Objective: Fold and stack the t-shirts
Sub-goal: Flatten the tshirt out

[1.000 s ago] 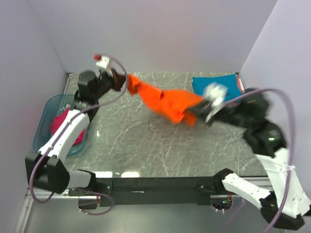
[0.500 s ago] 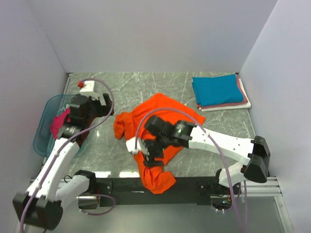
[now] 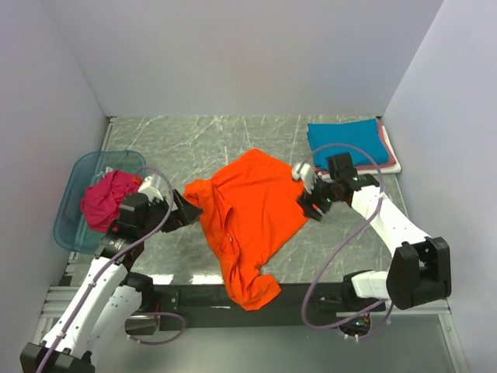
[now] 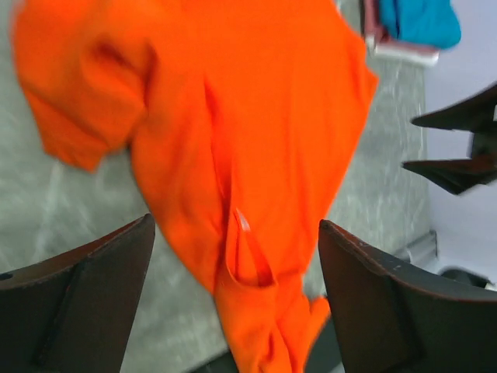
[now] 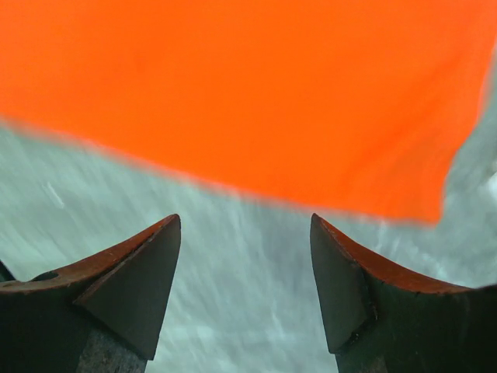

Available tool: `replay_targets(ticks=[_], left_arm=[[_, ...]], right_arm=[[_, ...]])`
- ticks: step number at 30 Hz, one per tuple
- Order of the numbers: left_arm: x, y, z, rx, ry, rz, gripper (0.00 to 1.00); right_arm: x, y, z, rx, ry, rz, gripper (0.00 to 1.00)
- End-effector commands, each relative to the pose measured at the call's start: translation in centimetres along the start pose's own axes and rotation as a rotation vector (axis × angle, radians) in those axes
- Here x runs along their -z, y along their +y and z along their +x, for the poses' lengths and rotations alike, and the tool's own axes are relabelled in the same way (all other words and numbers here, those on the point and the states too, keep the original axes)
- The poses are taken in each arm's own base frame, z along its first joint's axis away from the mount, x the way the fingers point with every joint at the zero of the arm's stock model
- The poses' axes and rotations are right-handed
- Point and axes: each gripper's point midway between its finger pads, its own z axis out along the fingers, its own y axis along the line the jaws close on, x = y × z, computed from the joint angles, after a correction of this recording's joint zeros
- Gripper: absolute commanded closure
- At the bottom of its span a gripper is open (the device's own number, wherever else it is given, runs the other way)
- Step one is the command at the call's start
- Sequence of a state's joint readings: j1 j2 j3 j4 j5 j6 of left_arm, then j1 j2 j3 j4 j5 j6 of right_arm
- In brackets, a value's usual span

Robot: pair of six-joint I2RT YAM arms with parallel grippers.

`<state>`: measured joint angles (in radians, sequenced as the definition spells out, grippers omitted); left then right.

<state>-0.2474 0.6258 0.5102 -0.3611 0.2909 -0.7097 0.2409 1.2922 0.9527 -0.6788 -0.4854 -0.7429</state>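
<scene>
Since both released it, the left end effector [image 4: 234,225] and right end effector [image 5: 245,221] hang spread, empty; the orange t-shirt [image 3: 248,214] lies rumpled across the worktop [image 3: 233,148], overhanging its near edge; smoothing likely comes next.

Bright orange t-shirt [image 3: 252,206], teal t-shirt [image 3: 345,141], magenta t-shirt [image 3: 107,200], translucent blue tub [image 3: 68,214], table [image 3: 194,144] — grey marble, white-veined
</scene>
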Motion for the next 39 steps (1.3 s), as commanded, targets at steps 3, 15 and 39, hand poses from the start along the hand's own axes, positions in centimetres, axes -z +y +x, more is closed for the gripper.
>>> replay_targets(ticks=[3,15,39], left_arm=[[-0.3,-1.6,2.4,0.076,0.092,-0.006,0.13],[-7.8,-1.5,5.7,-0.041,0.165,-0.337,0.26],[-12.3,0.7,5.3,-0.201,0.116,-0.619,1.0]], right_arm=[[1.4,-1.5,5.5,0.504,0.058,-0.029,0.27],[-1.2,-4.2,3.1,0.675,-0.039,-0.05,0.28],[-5.7,-4.9,4.2,0.793,0.113,-0.107,0.35]])
